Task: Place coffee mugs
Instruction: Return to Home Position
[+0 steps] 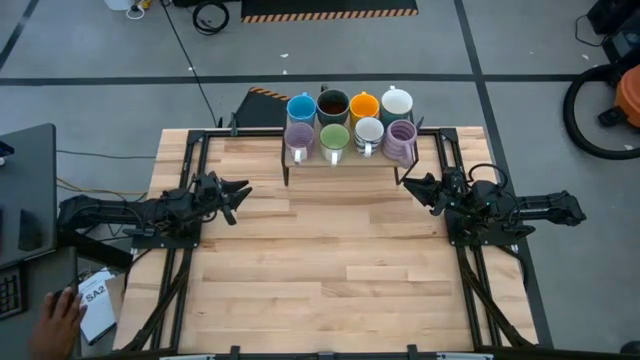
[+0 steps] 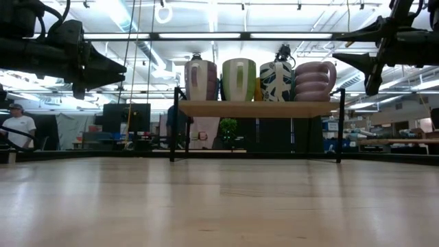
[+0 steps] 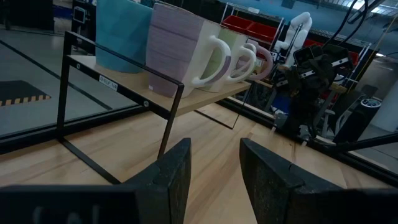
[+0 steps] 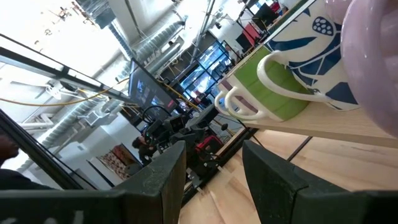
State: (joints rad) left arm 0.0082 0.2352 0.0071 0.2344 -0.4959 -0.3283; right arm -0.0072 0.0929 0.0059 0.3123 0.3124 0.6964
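Eight mugs stand on the shelf (image 1: 286,170) at the far edge of the table (image 1: 330,280), in two rows of four.

High view. Back row: blue mug (image 1: 301,107), dark brown mug (image 1: 333,104), orange mug (image 1: 364,106), white mug (image 1: 397,102). Front row: lilac mug (image 1: 299,137), green mug (image 1: 334,139), patterned white mug (image 1: 368,134), second lilac mug (image 1: 401,141). All mouths face up and nothing shows inside any of them. The left gripper (image 1: 240,191) and right gripper (image 1: 412,183) sit at either side of the table, the left well apart from the shelf, the right close to its right front corner.

Low view. The front row stands upright on the shelf board and is packed close; whether neighbours touch cannot be told. Both grippers hang out to the sides at about mug height.

Left wrist view. The left gripper's fingers (image 3: 177,174) are parted, with nothing between them. The front-row handles turn toward the open table.

Right wrist view. The right gripper's fingers (image 4: 273,180) are parted too, and the gap is bare. The second lilac mug is the nearest.

Handling, as a judgement: the mugs are ceramic, so rigid, light enough for one gripper, probably slick with glaze, and apt to chip if knocked together. With the rows this tight, the outward handle or a pinch over the rim wall looks like the safest hold.
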